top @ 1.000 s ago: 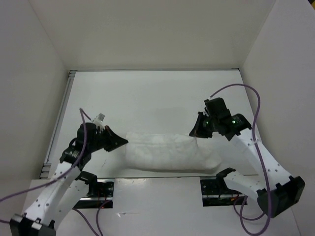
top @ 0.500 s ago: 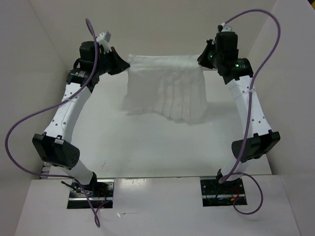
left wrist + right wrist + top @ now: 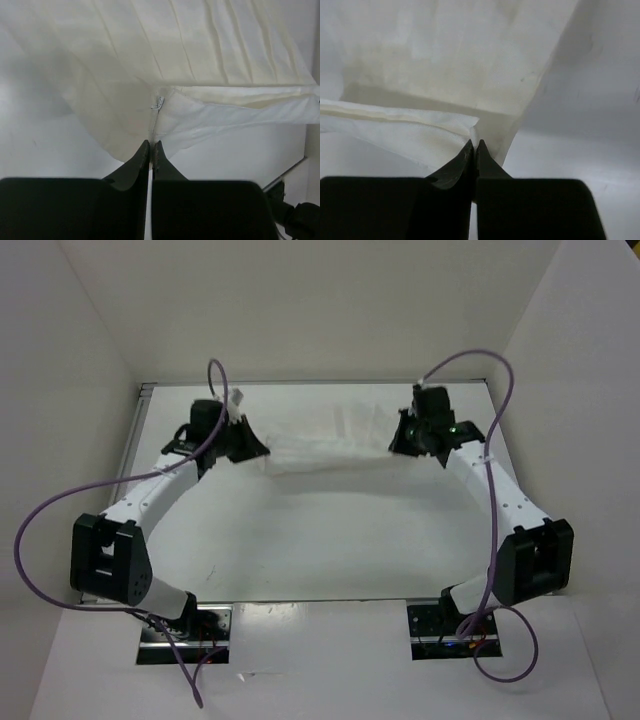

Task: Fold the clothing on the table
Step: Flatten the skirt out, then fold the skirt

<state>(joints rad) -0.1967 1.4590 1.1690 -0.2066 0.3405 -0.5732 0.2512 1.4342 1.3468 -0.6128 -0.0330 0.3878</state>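
overhead view of two white robot arms reaching to the far part of a white worktop [image 3: 330,540]. the left end effector [image 3: 256,449] and the right end effector [image 3: 394,447] sit level with each other and well apart, each closed tight on one end of the clothing [image 3: 325,453]. the thin white garment stretches between the two end effectors as a narrow, slightly sagging band, low over the worktop. whether its middle touches the surface cannot be told.

half a second ago both arms were raised high and the clothing hung from the end effectors like a short pleated curtain. now the arms have come down. a second ago the clothing lay bunched near the arm bases, an end effector at each end.

from the left wrist, the black fingers [image 3: 135,167] meet on a seamed edge, with cloth fanning ahead of the tips and to the right. from the right wrist, the fingers [image 3: 452,167] pinch a folded corner, with cloth spreading ahead and to the left.
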